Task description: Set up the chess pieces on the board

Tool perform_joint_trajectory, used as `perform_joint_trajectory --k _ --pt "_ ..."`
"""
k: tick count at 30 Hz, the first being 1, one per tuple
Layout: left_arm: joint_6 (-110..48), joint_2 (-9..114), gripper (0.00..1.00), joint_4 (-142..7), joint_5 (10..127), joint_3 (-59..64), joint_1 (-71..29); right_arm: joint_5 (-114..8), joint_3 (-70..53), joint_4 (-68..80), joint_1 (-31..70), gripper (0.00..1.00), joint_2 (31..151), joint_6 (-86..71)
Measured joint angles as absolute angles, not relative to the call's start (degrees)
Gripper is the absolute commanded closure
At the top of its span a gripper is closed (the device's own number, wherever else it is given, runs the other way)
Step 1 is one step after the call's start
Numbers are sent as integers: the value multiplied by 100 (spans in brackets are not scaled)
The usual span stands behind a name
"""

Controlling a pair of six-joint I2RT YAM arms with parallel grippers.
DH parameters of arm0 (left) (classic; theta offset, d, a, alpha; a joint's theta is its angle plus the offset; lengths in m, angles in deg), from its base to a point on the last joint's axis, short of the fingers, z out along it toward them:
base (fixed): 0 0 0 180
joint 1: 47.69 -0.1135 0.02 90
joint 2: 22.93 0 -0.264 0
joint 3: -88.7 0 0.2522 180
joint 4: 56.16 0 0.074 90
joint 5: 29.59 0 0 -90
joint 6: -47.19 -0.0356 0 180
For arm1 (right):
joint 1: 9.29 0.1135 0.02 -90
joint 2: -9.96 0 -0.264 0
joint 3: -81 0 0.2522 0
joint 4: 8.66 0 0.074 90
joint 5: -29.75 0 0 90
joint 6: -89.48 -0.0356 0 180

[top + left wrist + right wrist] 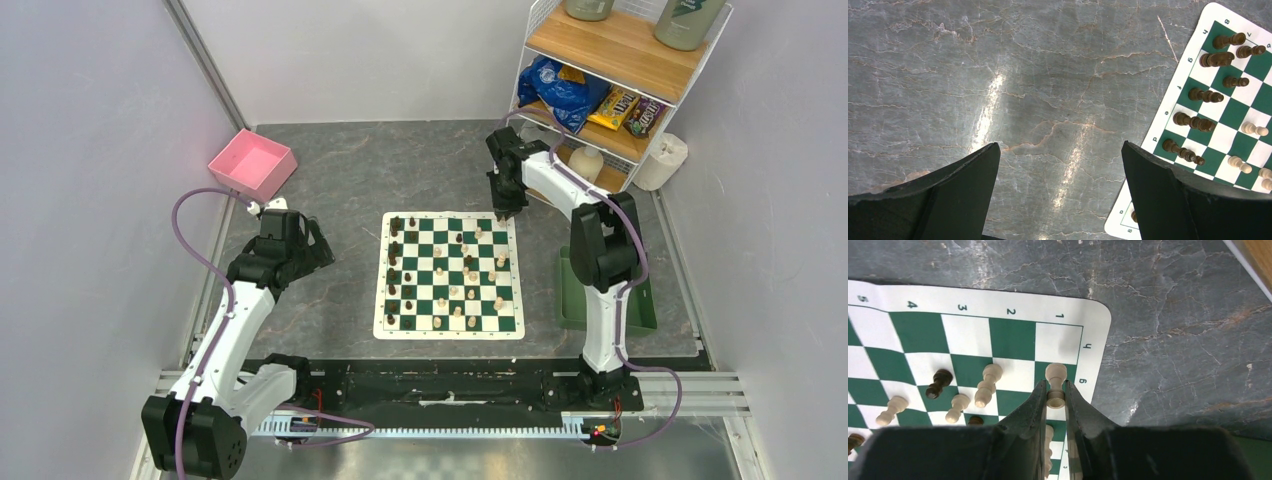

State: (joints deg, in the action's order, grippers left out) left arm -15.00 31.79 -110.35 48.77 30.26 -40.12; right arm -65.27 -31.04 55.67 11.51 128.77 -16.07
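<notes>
Overhead view: a flat square mat of dark green and white checks with a cream border (447,333) is seen on the grey stone-patterned table (340,180), between the two arms. Dark brown turned wooden chessmen (396,262) are lined along its left edge, and pale cream ones (498,302) are scattered over its right half. The right claw (503,208) is positioned at the mat's far right corner. The left claw (318,250) is held well apart, off the left border.

Left wrist view: the left claw (1060,145) is shown spread wide, with only bare table between its fingers. The mat lies to its right.

Right wrist view: the right claw (1054,390) is pinched on a pale round-headed piece (1055,374), which is gripped high on its stem with its long axis upright. The piece is held over the edge column marked 1, on the second square from the far border. Whether its base touches the mat cannot be told. The column marked 2 lies just left of it, so if the piece is a pawn, a short leftward shift is judged to be needed. The right arm is much the nearer.
</notes>
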Motion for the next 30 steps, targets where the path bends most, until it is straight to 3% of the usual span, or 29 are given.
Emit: perform_joint_trajectory --k 25,30 --pt "-1500 3183 2 -11035 4877 3026 -4012 -6663 -3480 5665 1147 78 13458 -1527" --pt "-1500 3183 2 -11035 4877 3023 -4012 -6663 -3519 5661 1147 71 13532 -1513"
